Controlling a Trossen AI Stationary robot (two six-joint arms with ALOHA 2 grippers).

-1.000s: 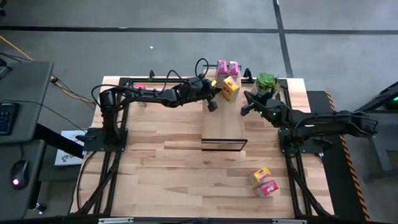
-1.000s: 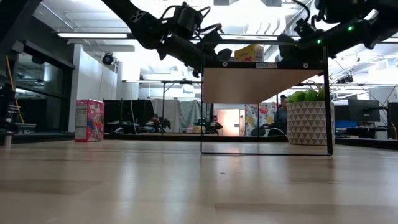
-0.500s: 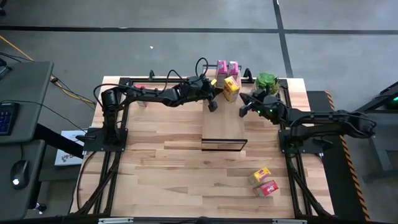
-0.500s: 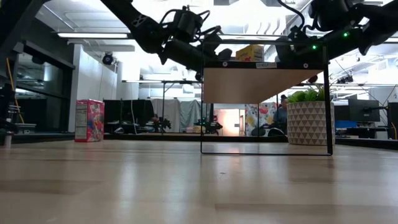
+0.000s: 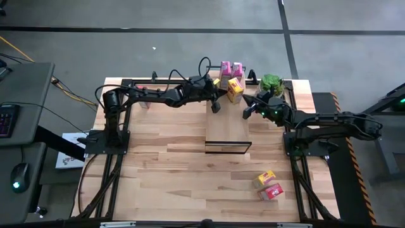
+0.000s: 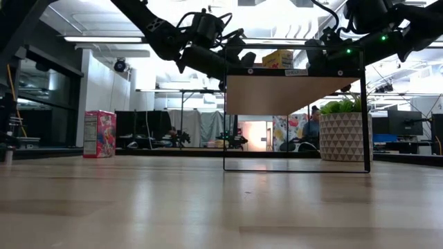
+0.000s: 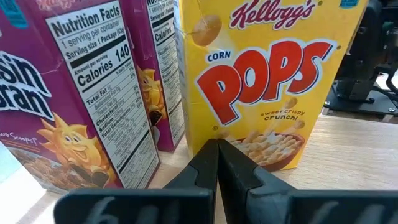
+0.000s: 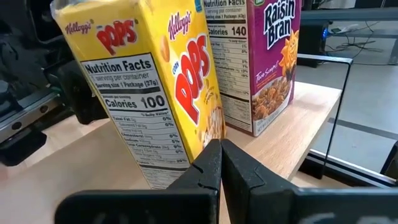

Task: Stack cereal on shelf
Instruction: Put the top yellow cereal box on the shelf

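A yellow cereal box (image 5: 235, 90) stands upright at the far end of the shelf (image 5: 226, 130), beside two magenta boxes (image 5: 231, 68). My left gripper (image 7: 217, 149) is shut, its tips right at the yellow box's lower front (image 7: 267, 143). It shows in the high view (image 5: 216, 107) on the box's left. My right gripper (image 8: 219, 155) is shut too, level with the box's lower corner (image 8: 186, 149), and comes from the table's right (image 5: 247, 113). My left gripper points level at the lower front of the yellow box, but my own fingers hide their tips, so I cannot tell whether they touch it. My right gripper points at the box's lower corner from the right; I cannot tell whether it touches either.
A green plant in a white pot (image 5: 271, 82) stands right of the shelf's far end, close to my right arm. A yellow box (image 5: 265, 178) and a red box (image 5: 271, 191) lie near the table's near right. A pink box (image 6: 100, 133) stands at the far left.
My right gripper has moved a little toward the table's left, closer to the yellow box. My left arm has edged slightly toward the far edge. The boxes on the shelf stand where they were.
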